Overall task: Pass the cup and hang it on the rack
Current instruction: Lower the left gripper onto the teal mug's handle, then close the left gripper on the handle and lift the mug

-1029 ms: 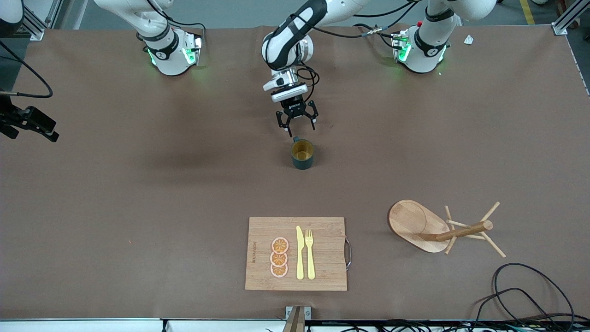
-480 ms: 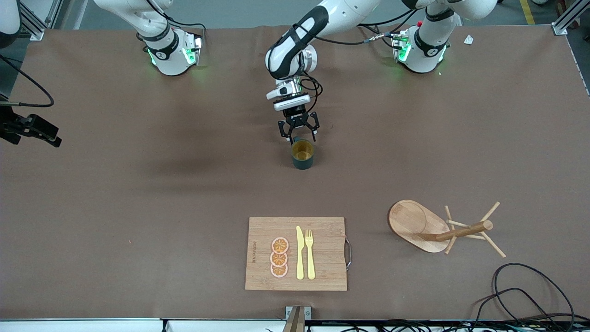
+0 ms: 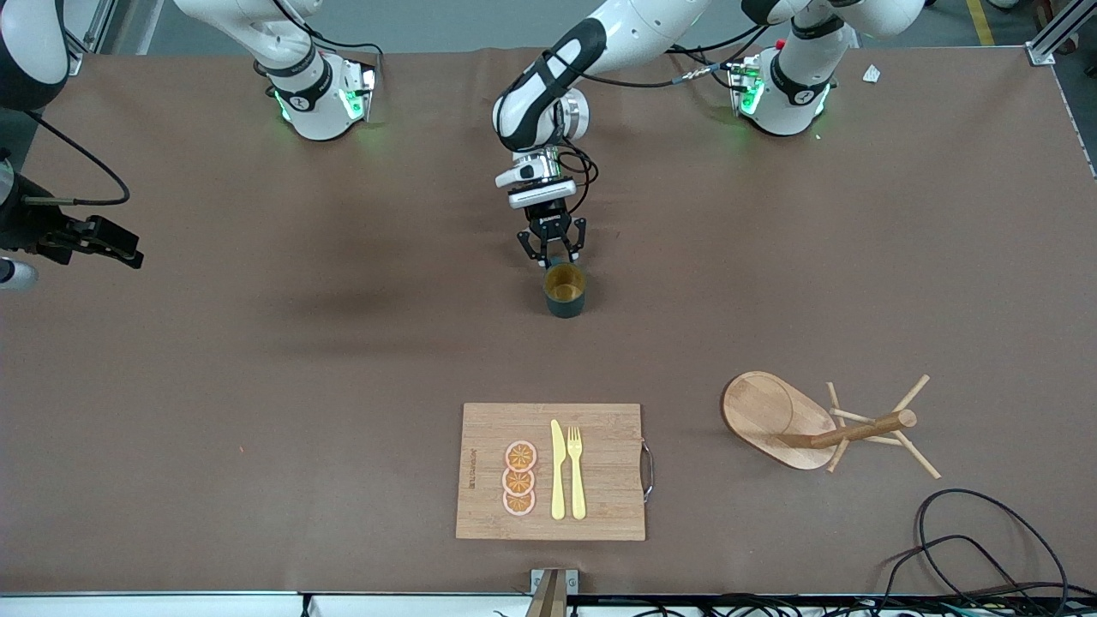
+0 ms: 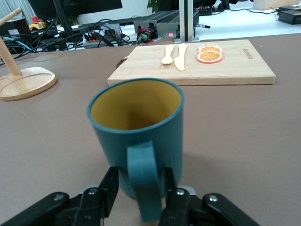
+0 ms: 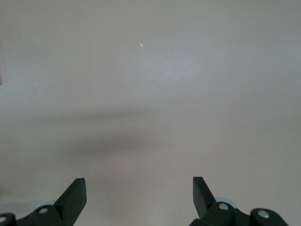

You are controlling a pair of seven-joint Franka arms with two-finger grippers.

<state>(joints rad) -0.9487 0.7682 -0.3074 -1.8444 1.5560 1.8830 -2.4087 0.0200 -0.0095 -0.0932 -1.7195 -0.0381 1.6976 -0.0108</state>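
Cup (image 3: 565, 290), teal, upright on table (image 3: 257, 386), handle between fingers (image 4: 104, 193) of left end effector (image 3: 552, 254); fingers close beside handle, contact unclear, cannot tell if clamped. Rack (image 3: 806, 424) on table, well apart from it. Right end effector (image 5: 139, 197) waits over bare table, fingers spread apart.

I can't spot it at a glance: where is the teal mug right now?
In the front view, the teal mug stands mid-table, farther from the camera than the cutting board, its handle between the left gripper fingers.
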